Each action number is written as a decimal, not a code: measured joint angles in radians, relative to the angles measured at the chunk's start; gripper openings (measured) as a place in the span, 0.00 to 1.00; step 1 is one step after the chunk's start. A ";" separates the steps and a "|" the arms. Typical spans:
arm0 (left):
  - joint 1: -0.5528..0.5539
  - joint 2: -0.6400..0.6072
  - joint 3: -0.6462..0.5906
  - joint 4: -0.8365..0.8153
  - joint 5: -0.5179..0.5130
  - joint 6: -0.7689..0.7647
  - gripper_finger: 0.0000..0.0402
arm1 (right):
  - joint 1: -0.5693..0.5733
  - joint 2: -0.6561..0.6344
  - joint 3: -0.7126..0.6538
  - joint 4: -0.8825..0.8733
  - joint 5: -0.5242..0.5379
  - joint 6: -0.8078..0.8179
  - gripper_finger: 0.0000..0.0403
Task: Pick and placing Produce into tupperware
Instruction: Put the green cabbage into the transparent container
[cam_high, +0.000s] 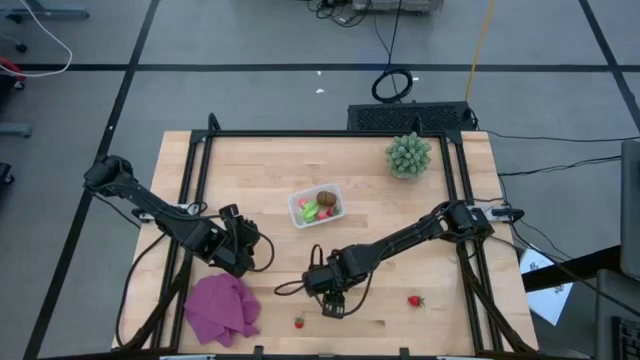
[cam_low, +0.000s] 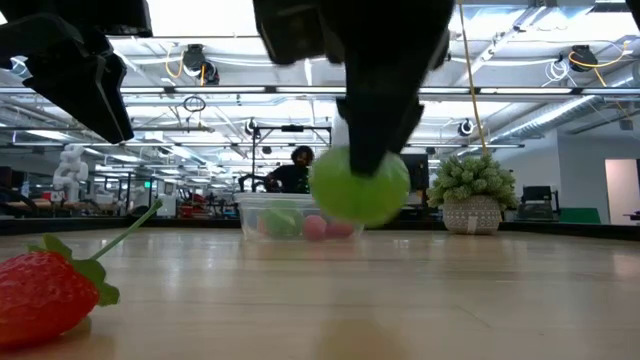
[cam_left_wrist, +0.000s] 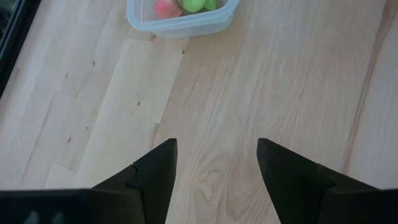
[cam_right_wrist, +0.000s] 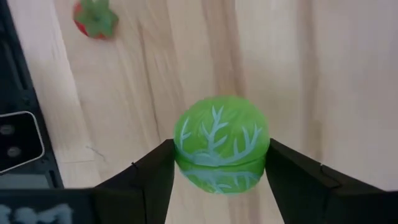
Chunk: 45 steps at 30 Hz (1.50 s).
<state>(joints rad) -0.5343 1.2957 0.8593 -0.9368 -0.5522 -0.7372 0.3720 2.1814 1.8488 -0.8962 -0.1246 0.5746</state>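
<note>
With our right gripper (cam_right_wrist: 217, 174) pinching the cabbage (cam_right_wrist: 221, 143) above the table, we judged a level carry to the tupperware (cam_high: 316, 207) wisest.

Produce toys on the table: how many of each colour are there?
Green: 2, the cabbage in the right pincer and a green piece in the tupperware
Red: 2 strawberries
Brown: 1 brown oval
Pink: 2 pink pieces
Total: 7
</note>
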 joint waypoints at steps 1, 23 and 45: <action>0.000 0.000 0.000 0.000 0.000 0.000 0.57 | -0.001 -0.012 0.000 -0.002 0.016 -0.006 0.53; 0.000 0.000 0.000 -0.001 0.000 0.006 0.57 | -0.351 -0.172 0.002 -0.036 0.234 -0.332 0.53; 0.000 0.000 0.000 0.000 -0.018 0.009 0.57 | -0.456 -0.121 -0.008 -0.021 0.202 -0.400 0.53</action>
<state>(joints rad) -0.5341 1.2957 0.8594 -0.9365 -0.5697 -0.7286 -0.0835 2.0603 1.8407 -0.9167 0.0773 0.1743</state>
